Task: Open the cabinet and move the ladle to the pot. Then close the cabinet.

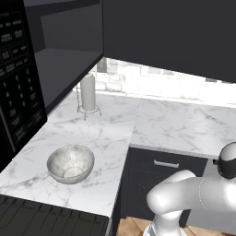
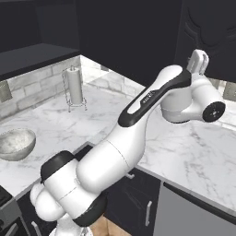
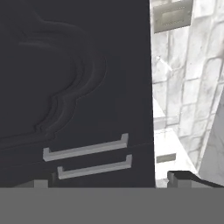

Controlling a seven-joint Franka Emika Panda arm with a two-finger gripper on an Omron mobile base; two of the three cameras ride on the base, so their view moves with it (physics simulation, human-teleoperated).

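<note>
Left base view, from the left: the microwave (image 1: 16,83) stands at the far left; an open dark shelf (image 1: 64,69) sits beside it; below, on the marble surface (image 1: 152,124), a pale bowl (image 1: 70,163) rests near the front and a paper towel holder (image 1: 87,94) stands farther back; ladle and pot I cannot find. Right base view: the arm reaches up and right, its hand (image 2: 198,61) raised before the cabinet (image 2: 209,32) at the upper right. Hand view: the cabinet door (image 3: 74,78) is shut, its carved panel to the left; two silver handles (image 3: 85,148) lie close ahead, rolled sideways by the hand's tilt; tiled wall to the right. The end effector (image 3: 107,180) is spread wide, empty, fingertips (image 3: 177,178) low in view. The step, I judge, is reaching for the handle; square the jaws across one bar only, not both; close firmly, then pull along the door's arc, not straight out.
</note>
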